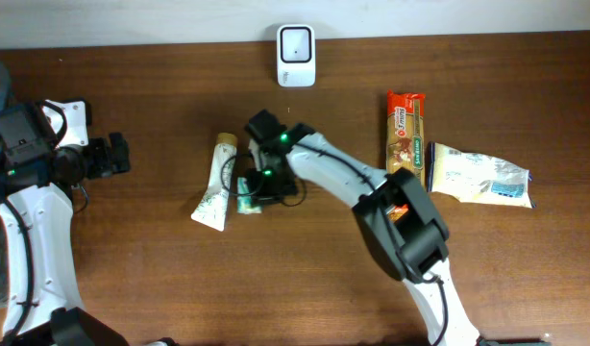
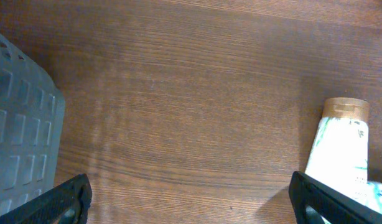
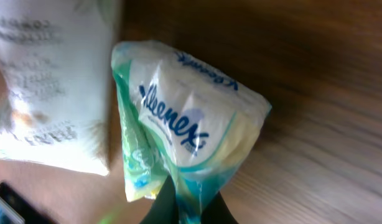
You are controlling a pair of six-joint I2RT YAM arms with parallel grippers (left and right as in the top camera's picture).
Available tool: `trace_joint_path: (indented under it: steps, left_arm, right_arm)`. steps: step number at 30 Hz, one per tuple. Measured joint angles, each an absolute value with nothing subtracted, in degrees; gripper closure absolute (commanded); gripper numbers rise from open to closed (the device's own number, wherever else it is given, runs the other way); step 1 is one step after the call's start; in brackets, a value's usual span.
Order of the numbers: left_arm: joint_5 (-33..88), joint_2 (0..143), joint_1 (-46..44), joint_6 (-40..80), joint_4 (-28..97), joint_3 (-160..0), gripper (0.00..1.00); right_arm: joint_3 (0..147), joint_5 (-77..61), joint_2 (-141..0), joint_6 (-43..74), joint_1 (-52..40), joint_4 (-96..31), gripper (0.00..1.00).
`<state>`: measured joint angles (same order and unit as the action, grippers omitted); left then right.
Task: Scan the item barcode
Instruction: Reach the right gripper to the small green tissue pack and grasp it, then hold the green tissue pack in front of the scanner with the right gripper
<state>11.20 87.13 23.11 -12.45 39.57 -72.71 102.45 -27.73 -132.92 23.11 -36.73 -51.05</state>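
Overhead, pack: the tissue pack (image 1: pixel 245 200) is seen low over mid-tabletop (image 1: pixel 160 279), just beside the tube (image 1: pixel 215 183) and largely hidden under the right claw (image 1: pixel 261 185).
Overhead, scanner: the scanner (image 1: pixel 295 43) stands at the far edge, well apart from the pack and a little to the right of it; this is the gap on which the coming move is judged to turn.
Overhead, nearer arm: the right arm is on the pack; the left claw (image 1: pixel 115 154) is parked well apart at the left edge.
Overhead, pack axis: it cannot be told here, as too little is shown.

Left wrist, claw: the left claw (image 2: pixel 191 202) is spread wide and nothing is held.
Left wrist, tube: only the capped end of the tube (image 2: pixel 340 149) is seen at the right; part of the pack is in view at the lower right edge.

Right wrist, claw: the right claw (image 3: pixel 188 208) is pinched tight on the pack's lower edge.
Right wrist, pack: the pack (image 3: pixel 191 118) is held with its long axis running across the claw, sloping down to the right in the frame.
Right wrist, facing: the branded face is turned to the camera; no barcode is seen, so a turn of the wrist is judged likely to be needed at the scanner.
Right wrist, neighbour: the tube (image 3: pixel 48 81) lies just beside the pack on the left.
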Motion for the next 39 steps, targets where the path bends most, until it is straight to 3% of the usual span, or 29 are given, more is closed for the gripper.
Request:
trace_joint_path:
  steps: [8, 12, 23, 39]
  left_arm:
    - [11.2, 87.1, 23.1, -12.4, 39.6, -72.7, 0.01]
    - [11.2, 87.1, 23.1, -12.4, 39.6, -72.7, 0.01]
    - [11.2, 87.1, 23.1, -12.4, 39.6, -72.7, 0.01]
    - [11.2, 87.1, 23.1, -12.4, 39.6, -72.7, 0.01]
  right_arm:
    - [101.6, -48.9, -126.9, -6.5, -20.5, -63.5, 0.96]
    - [101.7, -62.7, -123.3, -15.4, -15.8, -67.8, 0.96]
    - [101.6, -84.4, -123.2, -19.9, -8.6, -70.4, 0.96]
    - [101.6, -87.0, -121.9, -24.7, -6.9, -73.5, 0.96]
